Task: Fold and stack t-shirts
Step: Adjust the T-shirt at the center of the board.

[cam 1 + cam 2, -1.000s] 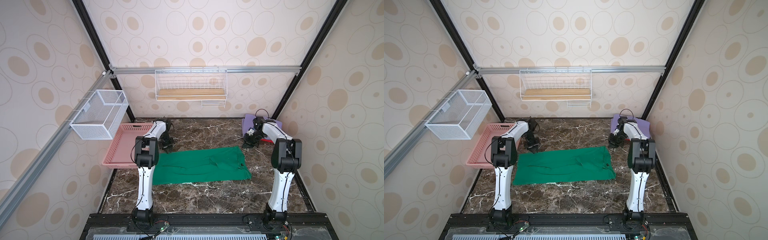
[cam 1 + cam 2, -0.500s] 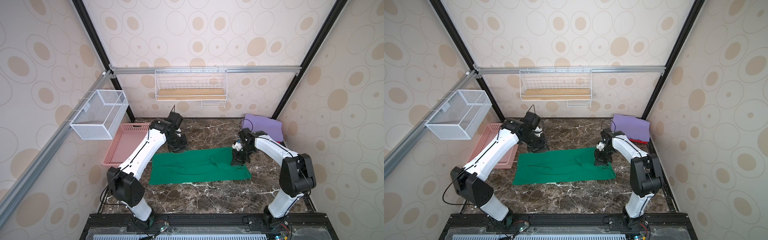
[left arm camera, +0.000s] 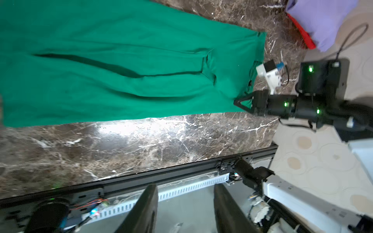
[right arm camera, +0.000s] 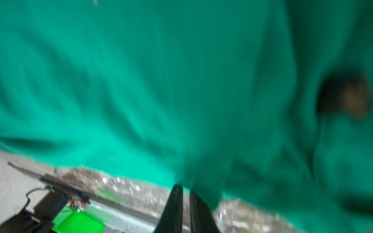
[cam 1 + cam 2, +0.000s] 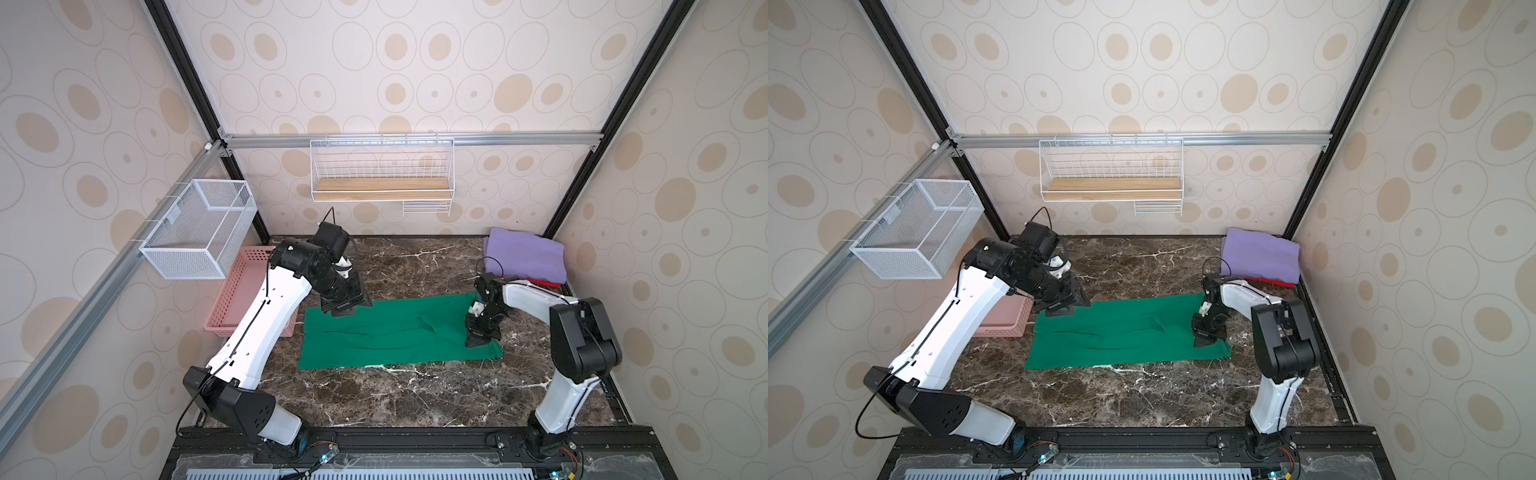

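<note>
Green shirt (image 5: 399, 330) lies flat as a long band across the middle of the marble table (image 5: 395, 399), with a few creases along it. Purple shirt (image 5: 525, 257) is folded in the far right corner on top of the red shirt (image 5: 545, 283); only a red edge shows.

Around: pink basket (image 5: 243, 293) just beside the green shirt's left end, half hidden by the left arm in both top views. Mesh bin (image 5: 195, 232) on the left rail, wire shelf (image 5: 382, 183) on the back wall, both well above the table.

Left gripper (image 3: 184, 209) is high above the table, jaws spread, nothing between them. Right gripper (image 4: 185, 201) is on the shirt's right end, toward the near edge, jaws pressed nearly together. The wrist view is blurred, so I can't tell if any cloth is caught. The right arm stands between the green shirt and the stack.

A second ago both arms were folded up, the right gripper beside the purple shirt, the left back by the basket. Both have since reached out over the shirt. The shirt itself hasn't moved.
</note>
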